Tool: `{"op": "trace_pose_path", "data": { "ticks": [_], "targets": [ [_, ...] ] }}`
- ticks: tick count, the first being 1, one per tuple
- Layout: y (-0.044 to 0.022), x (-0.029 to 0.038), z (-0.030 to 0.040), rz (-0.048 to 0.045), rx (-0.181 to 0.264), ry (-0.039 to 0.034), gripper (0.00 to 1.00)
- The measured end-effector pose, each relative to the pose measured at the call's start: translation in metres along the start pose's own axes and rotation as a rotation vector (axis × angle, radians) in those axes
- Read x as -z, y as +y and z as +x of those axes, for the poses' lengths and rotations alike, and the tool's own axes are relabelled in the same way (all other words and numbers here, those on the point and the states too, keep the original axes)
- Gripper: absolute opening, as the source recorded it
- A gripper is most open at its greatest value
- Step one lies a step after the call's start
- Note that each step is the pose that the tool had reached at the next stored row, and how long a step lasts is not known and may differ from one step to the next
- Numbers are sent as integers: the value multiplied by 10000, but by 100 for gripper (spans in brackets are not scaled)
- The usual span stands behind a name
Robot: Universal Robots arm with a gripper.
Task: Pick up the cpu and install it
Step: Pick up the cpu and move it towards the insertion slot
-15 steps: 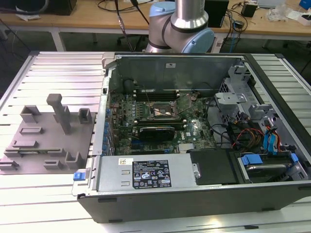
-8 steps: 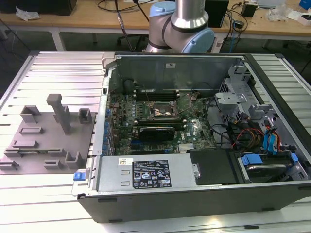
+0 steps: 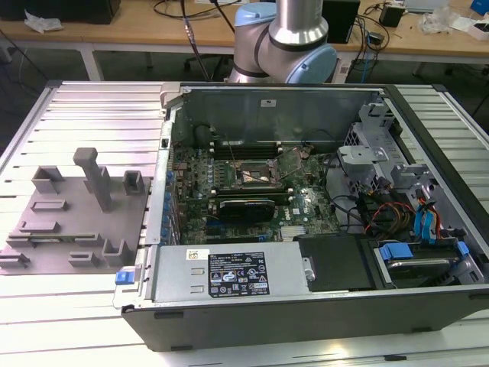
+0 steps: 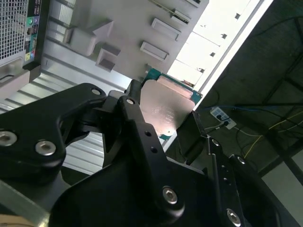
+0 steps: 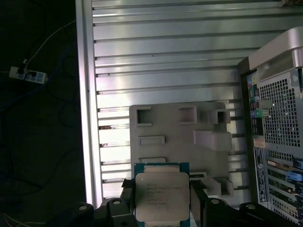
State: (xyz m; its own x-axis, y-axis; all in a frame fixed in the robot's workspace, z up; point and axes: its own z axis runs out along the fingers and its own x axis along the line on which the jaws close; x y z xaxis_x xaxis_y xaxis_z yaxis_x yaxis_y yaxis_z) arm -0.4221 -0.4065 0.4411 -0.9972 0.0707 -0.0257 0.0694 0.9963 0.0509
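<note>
Ribbed metal table (image 5: 165, 56), grey fixture plate (image 5: 180, 142) beside open computer case (image 3: 306, 325) — gripper (image 5: 162, 201) fingers clamped on cpu (image 5: 162, 194), over plate's edge; lid faces first wrist camera, edges parallel to ribs.

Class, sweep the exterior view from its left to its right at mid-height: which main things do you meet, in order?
grey fixture plate → processor socket on the motherboard → metal drive cage → blue cables

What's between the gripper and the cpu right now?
Nothing. In both wrist views the gripper is shut on the cpu, a finger against each of two opposite edges, with the grey fixture plate beyond.
</note>
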Motion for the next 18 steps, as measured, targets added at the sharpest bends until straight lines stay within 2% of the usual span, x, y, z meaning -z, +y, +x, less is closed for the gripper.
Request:
{"op": "trace_pose_path", "data": {
  "ticks": [3,5,12,14,18],
  "targets": [
    [3,-3,-50,-1,0,-2,55],
    [8,-4,-127,-1,1,1,55],
    [21,-10,-303,-1,0,6,55],
    [26,-12,-371,-1,0,5,55],
    [40,-19,-572,-1,-1,9,55]
  ]
}}
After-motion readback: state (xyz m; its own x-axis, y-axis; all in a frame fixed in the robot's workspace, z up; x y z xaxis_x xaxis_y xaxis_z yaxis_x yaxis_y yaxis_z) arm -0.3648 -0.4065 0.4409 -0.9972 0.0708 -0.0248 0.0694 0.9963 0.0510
